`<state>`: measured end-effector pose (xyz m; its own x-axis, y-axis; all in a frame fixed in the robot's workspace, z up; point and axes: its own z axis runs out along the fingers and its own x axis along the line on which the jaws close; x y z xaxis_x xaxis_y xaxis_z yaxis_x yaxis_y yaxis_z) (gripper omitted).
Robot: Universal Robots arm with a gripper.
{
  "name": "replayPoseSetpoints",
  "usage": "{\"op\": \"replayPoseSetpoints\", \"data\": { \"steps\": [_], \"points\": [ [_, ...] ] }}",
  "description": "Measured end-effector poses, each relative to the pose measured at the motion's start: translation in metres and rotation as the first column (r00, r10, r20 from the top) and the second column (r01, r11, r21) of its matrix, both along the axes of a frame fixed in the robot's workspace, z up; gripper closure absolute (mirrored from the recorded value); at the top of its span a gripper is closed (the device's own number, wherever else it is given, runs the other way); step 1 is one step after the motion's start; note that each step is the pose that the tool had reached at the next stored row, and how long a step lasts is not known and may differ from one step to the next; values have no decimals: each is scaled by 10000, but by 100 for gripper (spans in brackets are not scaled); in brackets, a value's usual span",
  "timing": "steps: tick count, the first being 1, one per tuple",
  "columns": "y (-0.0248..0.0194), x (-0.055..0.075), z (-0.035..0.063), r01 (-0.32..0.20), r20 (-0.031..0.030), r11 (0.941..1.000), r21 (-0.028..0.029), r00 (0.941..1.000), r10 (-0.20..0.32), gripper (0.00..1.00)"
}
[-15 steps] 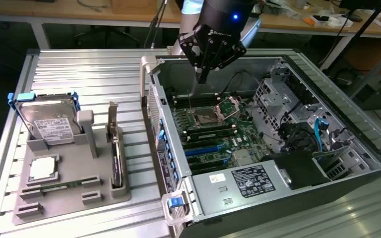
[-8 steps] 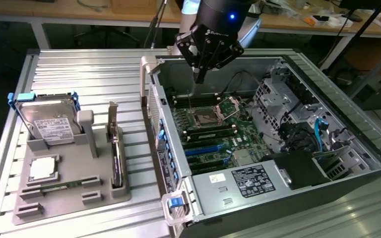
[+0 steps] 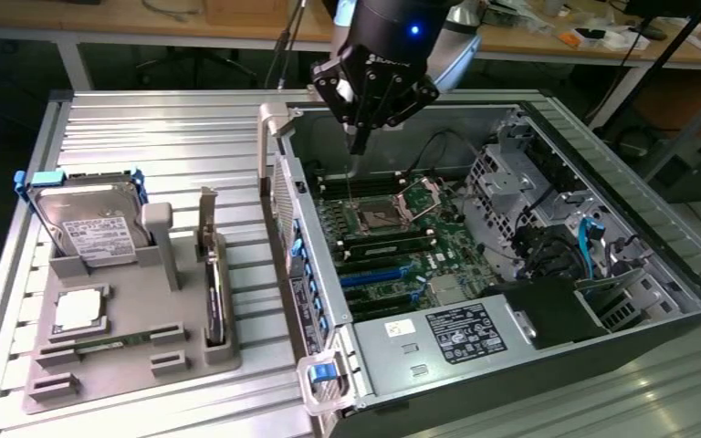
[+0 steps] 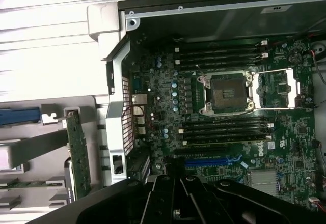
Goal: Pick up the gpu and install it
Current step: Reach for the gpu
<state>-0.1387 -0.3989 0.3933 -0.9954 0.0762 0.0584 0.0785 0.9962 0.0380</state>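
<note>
Presently we count one gpu (image 3: 213, 292), upright at the edge of the grey holder (image 3: 120, 367) nearest the computer case (image 3: 473, 123); one gripper (image 3: 356, 135), jaws pressed together on nothing, over the motherboard (image 3: 381, 260).

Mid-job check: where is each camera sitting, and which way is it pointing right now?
Exterior view: off the arm, high, looking down on the parts tray, standing gpu and open computer case; the arm and shut tool show.
Wrist view: on the wrist, looking down onto the motherboard's CPU socket; the tool shows.
Shared: gpu, case, CPU socket.
</note>
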Motion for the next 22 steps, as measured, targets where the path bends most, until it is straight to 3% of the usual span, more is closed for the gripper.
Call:
{"op": "replayPoseSetpoints", "data": {
  "steps": [22],
  "points": [
    [0,-103,0,1,0,10000,-1,10000,-1,89]
  ]
}}
